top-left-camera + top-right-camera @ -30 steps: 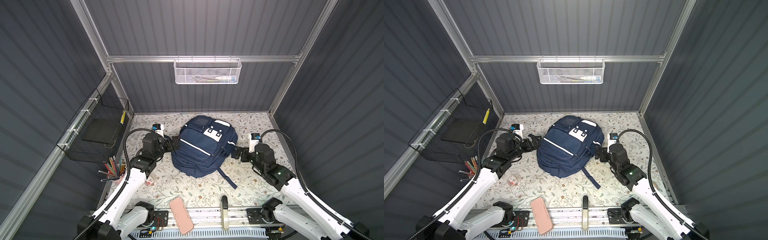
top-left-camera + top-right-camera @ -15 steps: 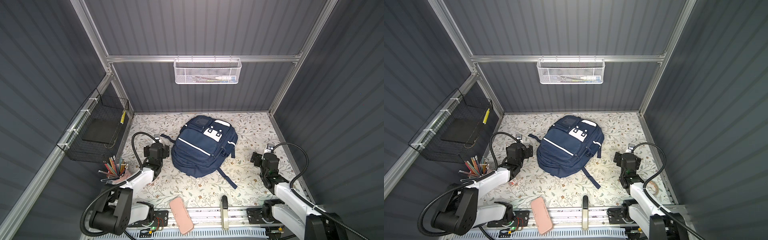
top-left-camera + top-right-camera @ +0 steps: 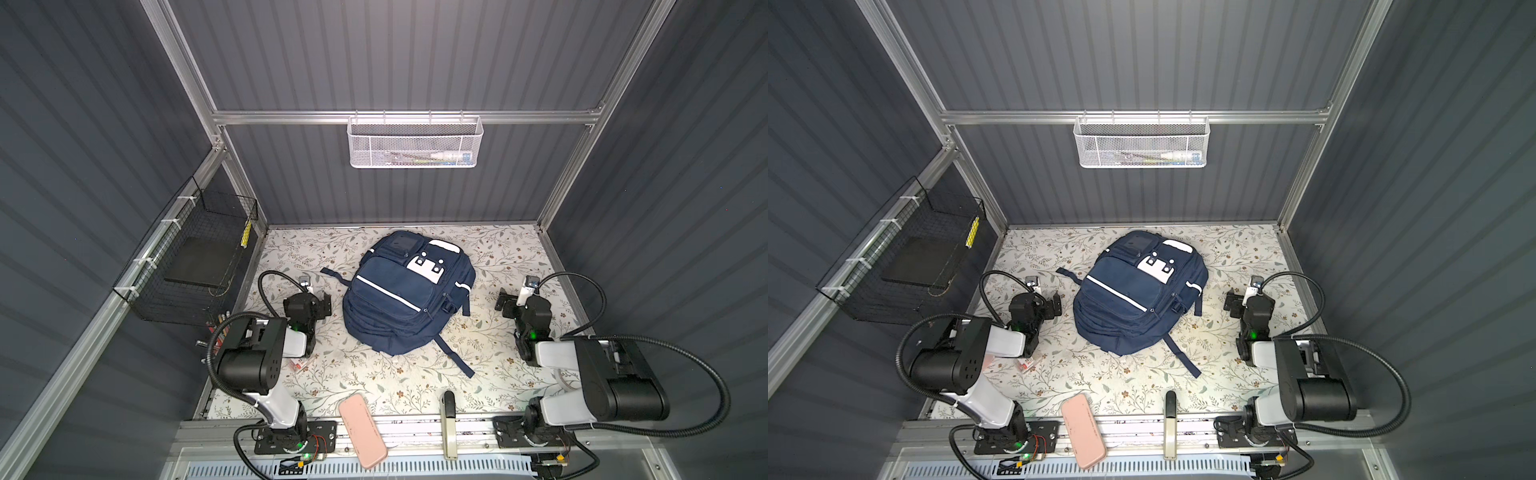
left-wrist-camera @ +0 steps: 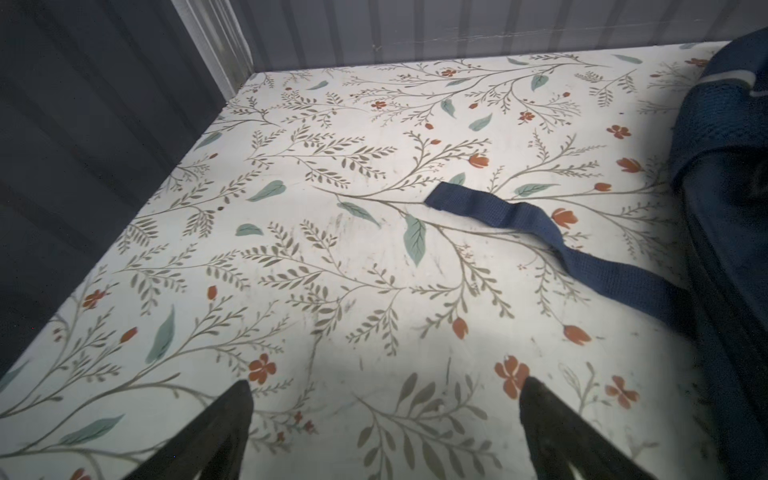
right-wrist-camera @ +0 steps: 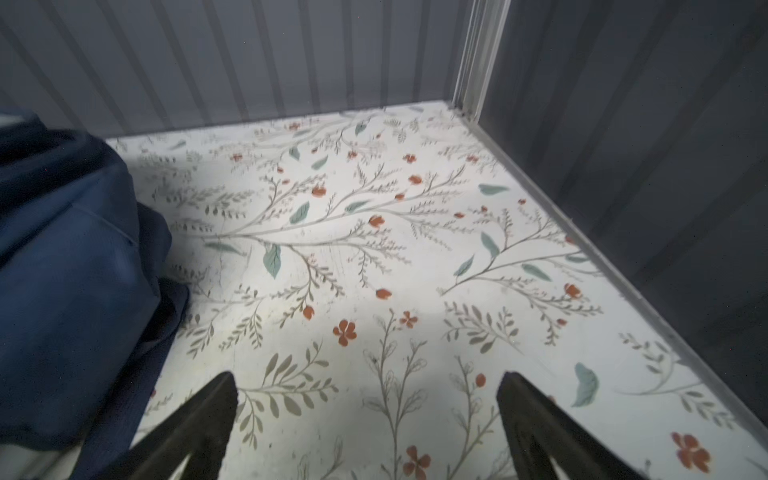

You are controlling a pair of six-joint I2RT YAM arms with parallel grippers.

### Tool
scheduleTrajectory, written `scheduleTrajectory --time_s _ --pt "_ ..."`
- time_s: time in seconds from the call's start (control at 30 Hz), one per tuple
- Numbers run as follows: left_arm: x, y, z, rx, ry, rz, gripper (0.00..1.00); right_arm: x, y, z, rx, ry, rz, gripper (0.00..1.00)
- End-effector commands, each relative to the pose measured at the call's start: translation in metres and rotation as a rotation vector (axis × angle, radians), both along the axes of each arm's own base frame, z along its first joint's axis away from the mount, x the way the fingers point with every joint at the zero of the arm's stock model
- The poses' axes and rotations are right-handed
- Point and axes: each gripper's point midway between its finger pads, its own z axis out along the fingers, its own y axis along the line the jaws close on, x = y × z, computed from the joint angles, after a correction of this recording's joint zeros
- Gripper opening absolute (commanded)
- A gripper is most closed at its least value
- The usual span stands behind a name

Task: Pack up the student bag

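Observation:
The student bag (image 3: 407, 299) (image 3: 1138, 295), navy with white stripes and patches, lies flat and closed in the middle of the floral table. My left gripper (image 3: 325, 305) (image 3: 1057, 309) rests low to its left, open and empty, a short gap from the bag. In the left wrist view the bag's side (image 4: 731, 166) and a loose strap (image 4: 519, 216) lie ahead of the open left gripper (image 4: 384, 386). My right gripper (image 3: 502, 302) (image 3: 1230, 305) sits to the bag's right, open and empty. In the right wrist view the right gripper (image 5: 368, 378) is beside the bag (image 5: 62, 270).
A flat pink case (image 3: 362, 430) and a black-and-cream tool (image 3: 448, 419) lie at the front edge. A small pack (image 3: 300, 365) and pencils (image 3: 216, 332) sit by the left arm. A black wire basket (image 3: 195, 266) hangs on the left wall, a white mesh basket (image 3: 415, 143) on the back wall.
Both arms have drawn back from the bag's sides and folded down toward the front. Both grippers stayed open. The bag has not moved.

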Motion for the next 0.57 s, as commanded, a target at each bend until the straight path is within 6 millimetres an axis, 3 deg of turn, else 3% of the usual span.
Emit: scheduleTrajectory --time_s 0.0,0.53 --pt "0.0188 -0.0060 0.0110 -0.023 -0.016 -0.019 1.00 0.0145 0.0015 0.0274 0.010 -0.106 0.038 0.99" --pt "0.0191 -0.0045 0.0127 -0.027 -0.041 -0.020 1.00 0.0148 -0.0010 0.0250 0.034 -0.076 0.039 0.99"
